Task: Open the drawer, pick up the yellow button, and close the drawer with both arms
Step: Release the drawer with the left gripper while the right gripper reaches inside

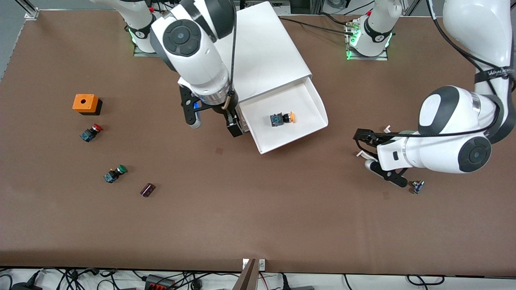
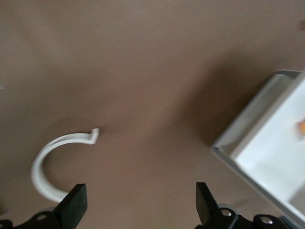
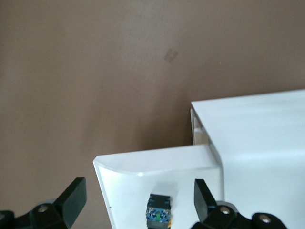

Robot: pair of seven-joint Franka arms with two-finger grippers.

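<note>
1. The drawer (image 1: pixel 288 117) stands pulled out of the white cabinet (image 1: pixel 264 52) just above the middle of the front view, its tray open to the camera. That leaves the button (image 1: pixel 282 119) exposed for a pick from above.

2. The button lies on its side near the middle of the tray floor. Its long axis runs almost level across the frame. The orange cap points toward the left arm's end of the table, and the dark body toward the right arm's end.

3. The right gripper (image 1: pixel 211 121) hangs at the drawer's edge toward the right arm's end. Its fingers are spread wide and hold nothing. Its wrist view shows the button (image 3: pixel 158 214) low between the two fingertips, which suggests it is lining up for the grasp.

4. The left gripper (image 1: pixel 369 151) is moving over the table at the middle right of the frame. It too is wide open and empty, and is clear of the drawer.
</note>
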